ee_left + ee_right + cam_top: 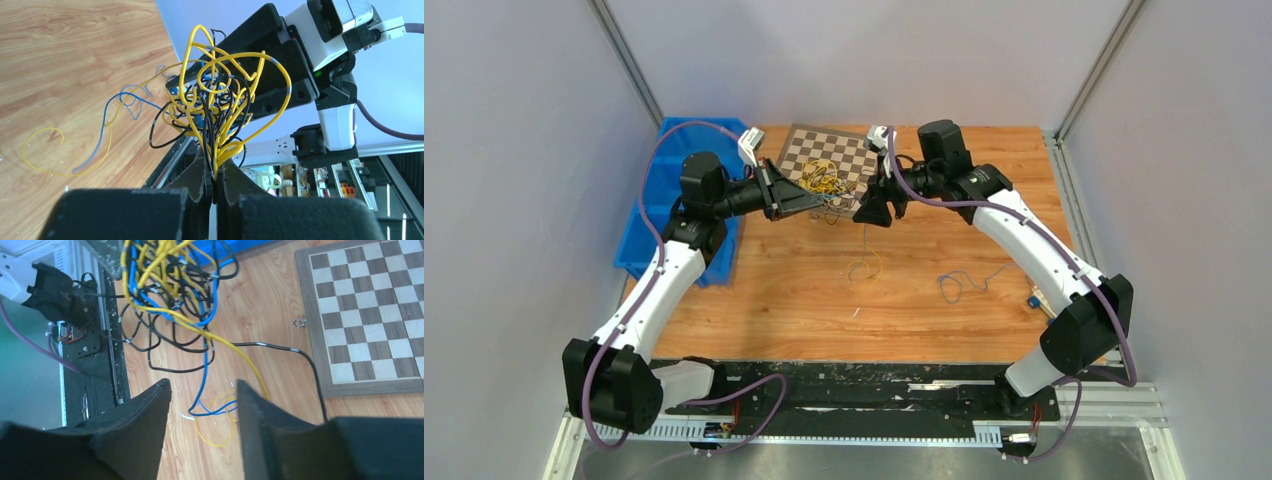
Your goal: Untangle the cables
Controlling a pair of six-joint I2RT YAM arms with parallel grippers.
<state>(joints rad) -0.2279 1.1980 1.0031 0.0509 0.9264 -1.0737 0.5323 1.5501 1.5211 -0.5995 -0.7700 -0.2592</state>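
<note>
**Left end effector** (215, 170): clamped on the cables (220, 105), pinching several yellow and black strands at the base of the wad.

**Location:** the wad is held up over the desk (824, 310), at the near edge of the chessboard (809, 150).

**Right end effector** (202, 390): fingers about half open, empty, just beside the wad.

**Separated:** one blue-grey cable (954, 285) lies well apart on the desk.

**Handling, by judgement:** the wires are light and springy. They hold their kinks and are likely to snag on each other. The best hold is a free outer loop or a trailing end, drawn out gently.
</note>
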